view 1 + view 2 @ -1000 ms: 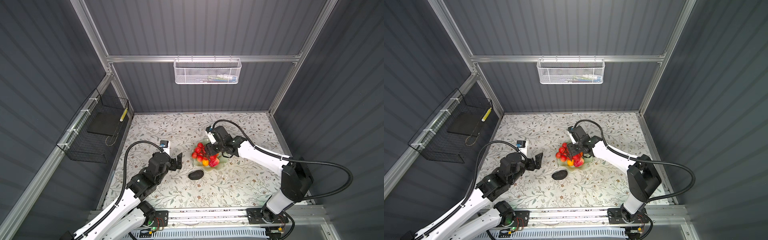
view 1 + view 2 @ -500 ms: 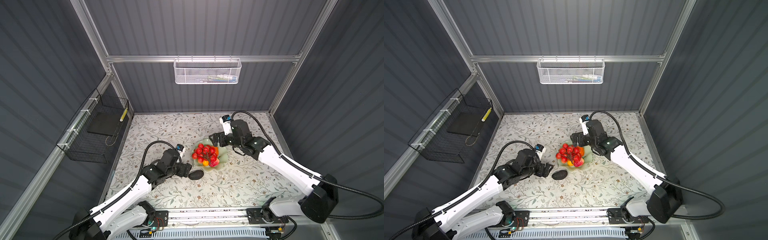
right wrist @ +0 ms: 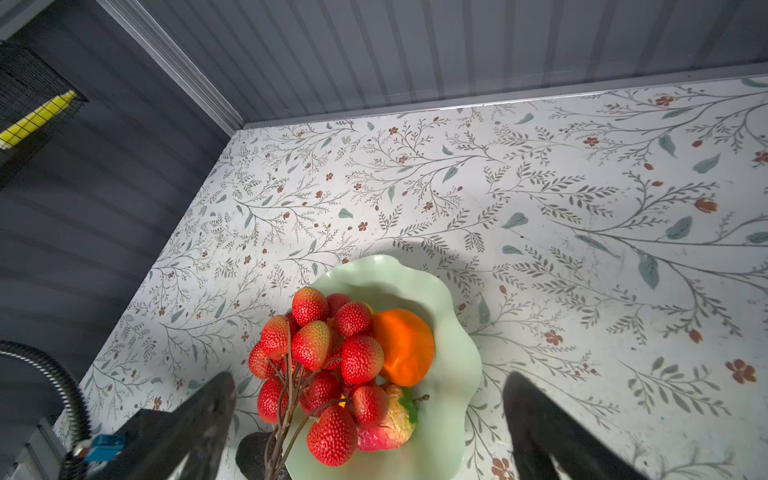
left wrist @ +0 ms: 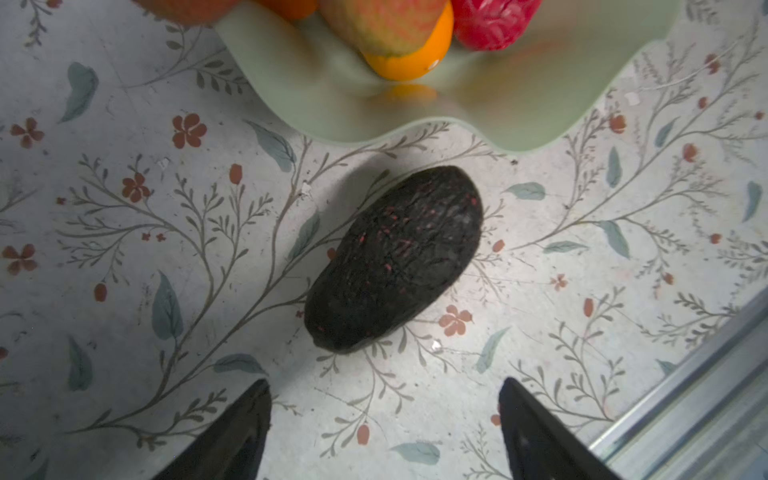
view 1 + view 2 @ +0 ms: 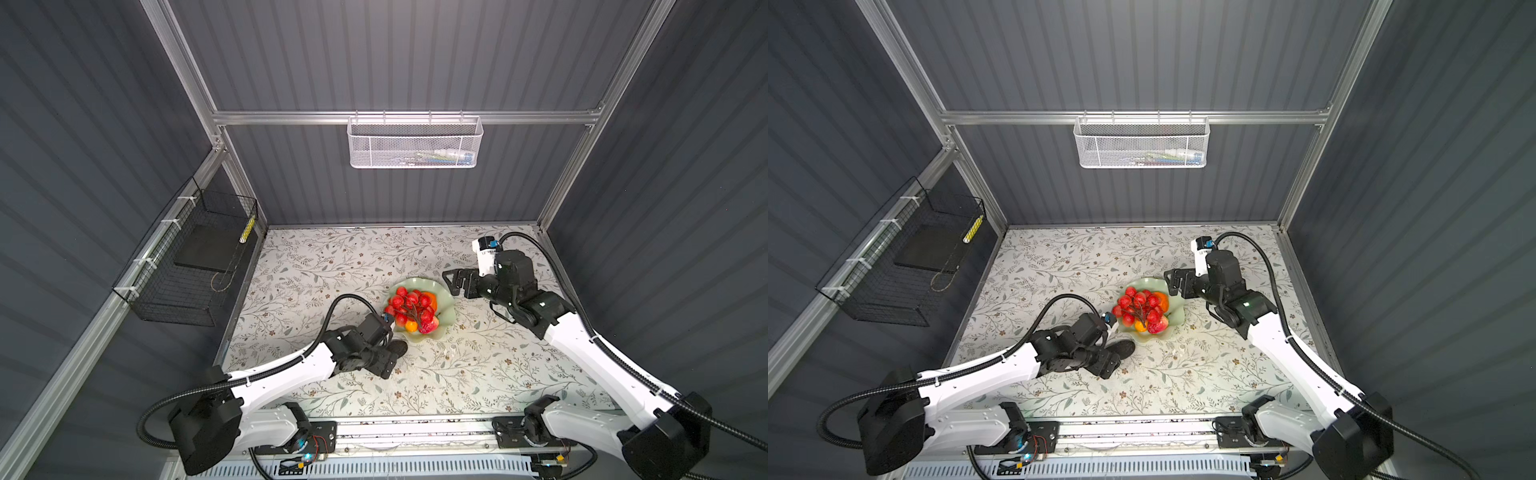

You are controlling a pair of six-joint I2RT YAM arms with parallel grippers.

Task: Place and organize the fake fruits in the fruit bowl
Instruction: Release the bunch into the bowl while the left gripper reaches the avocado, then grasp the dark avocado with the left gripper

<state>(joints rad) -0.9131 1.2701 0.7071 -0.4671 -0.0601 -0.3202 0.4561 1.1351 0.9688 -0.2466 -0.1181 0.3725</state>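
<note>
The pale green fruit bowl (image 5: 445,300) (image 5: 1177,319) (image 3: 457,374) stands mid-table and holds a red-berry bunch (image 5: 409,305) (image 3: 320,353), a large orange fruit (image 5: 430,300) (image 3: 405,347), a small orange one (image 5: 411,326) (image 4: 409,58) and a red-yellow fruit (image 3: 386,424). A black oval (image 5: 400,348) (image 5: 1126,348) (image 4: 395,257) lies on the table just outside the bowl's wavy rim (image 4: 415,124). My left gripper (image 5: 391,356) (image 4: 384,386) is open, with the oval just ahead of its fingertips and apart from them. My right gripper (image 5: 453,282) (image 3: 370,378) hangs open and empty above the bowl's far right side.
A white mesh basket (image 5: 415,143) hangs on the back wall. A black wire basket (image 5: 187,266) is fixed to the left wall. The table's metal front rail (image 4: 685,407) runs close to my left gripper.
My left arm reached right and low toward the black oval, jaws narrowing a little. My right gripper opened and drew back from the bowl toward the back right.
</note>
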